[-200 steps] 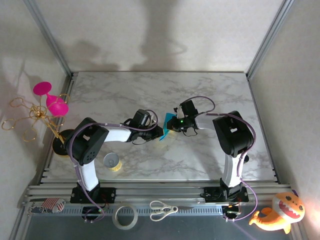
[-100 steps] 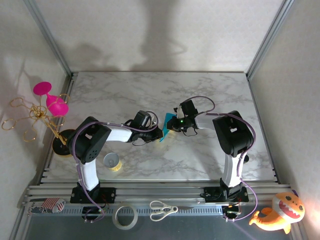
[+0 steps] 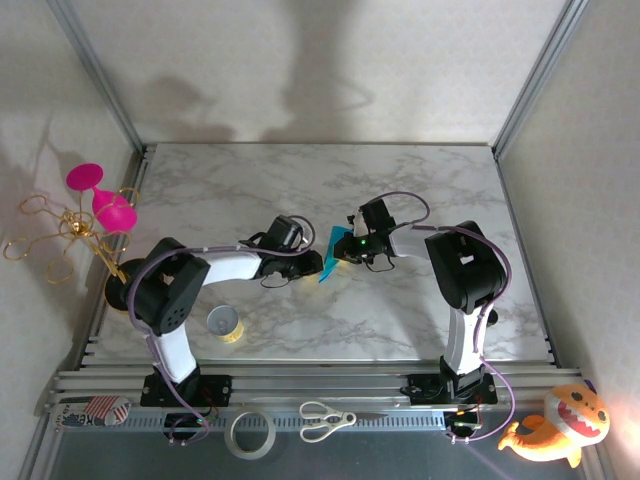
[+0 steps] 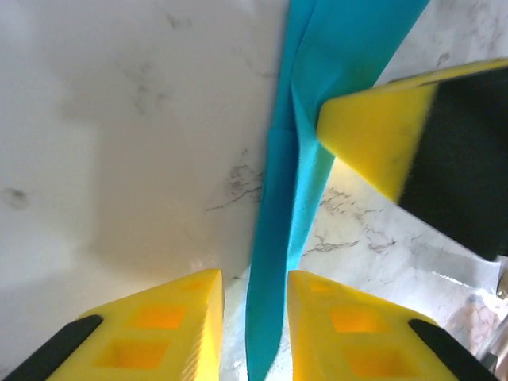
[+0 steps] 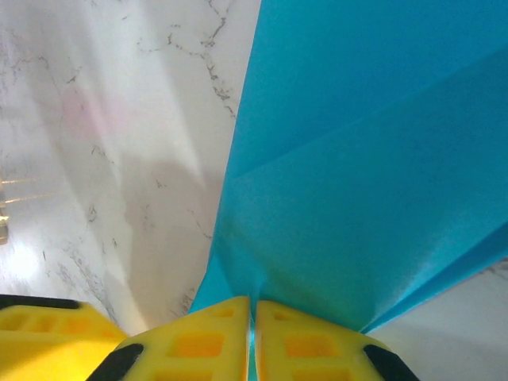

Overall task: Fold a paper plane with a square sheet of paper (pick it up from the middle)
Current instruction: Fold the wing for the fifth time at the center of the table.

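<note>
One paper plane (image 5: 357, 159), right end effector (image 5: 254, 307) tight on it, left end effector (image 4: 254, 279) slightly ajar.

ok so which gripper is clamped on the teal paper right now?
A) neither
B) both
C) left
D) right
D: the right gripper has its fingers pressed together on the teal paper, while the left gripper has its fingers apart, with the folded paper running through the gap between them.
</note>
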